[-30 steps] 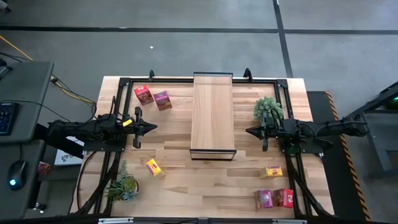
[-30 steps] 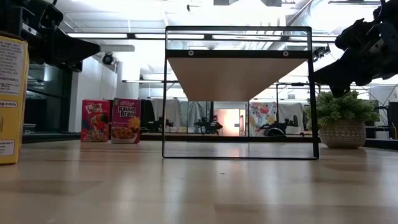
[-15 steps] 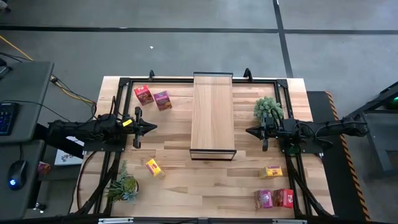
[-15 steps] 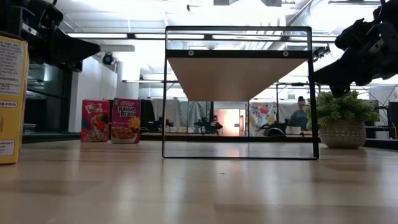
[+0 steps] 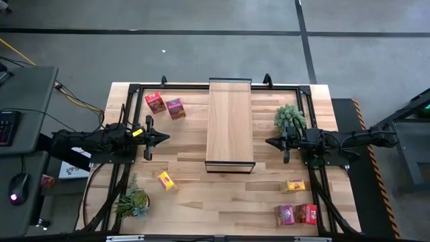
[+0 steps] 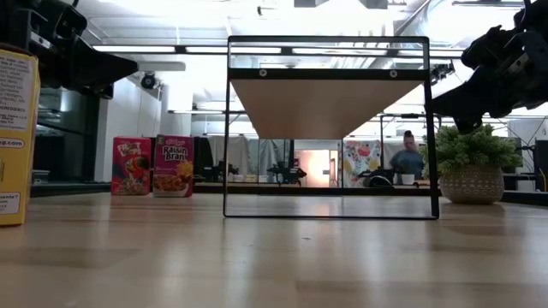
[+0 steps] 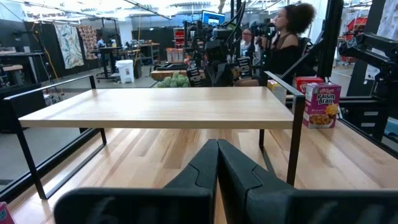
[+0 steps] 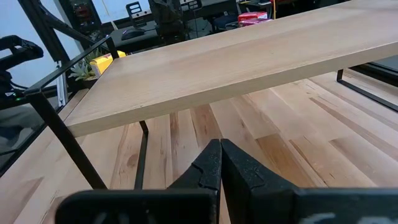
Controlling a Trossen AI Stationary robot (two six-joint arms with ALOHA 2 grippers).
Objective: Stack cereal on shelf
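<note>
In the low view the yellow cereal box (image 6: 17,137) is cut by the left edge. From above, print on the small boxes (image 5: 295,214) is too small to read. Both arms show only partly in the low view.

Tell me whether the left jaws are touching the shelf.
Apart. The high view shows bare tabletop between the shut left gripper and the shelf.

Table (image 5: 222,191): light wood.
On it: shelf (image 5: 230,124), six cereal boxes (image 5: 166,180), two potted plants (image 5: 289,115).
Shelf top: bare.
</note>
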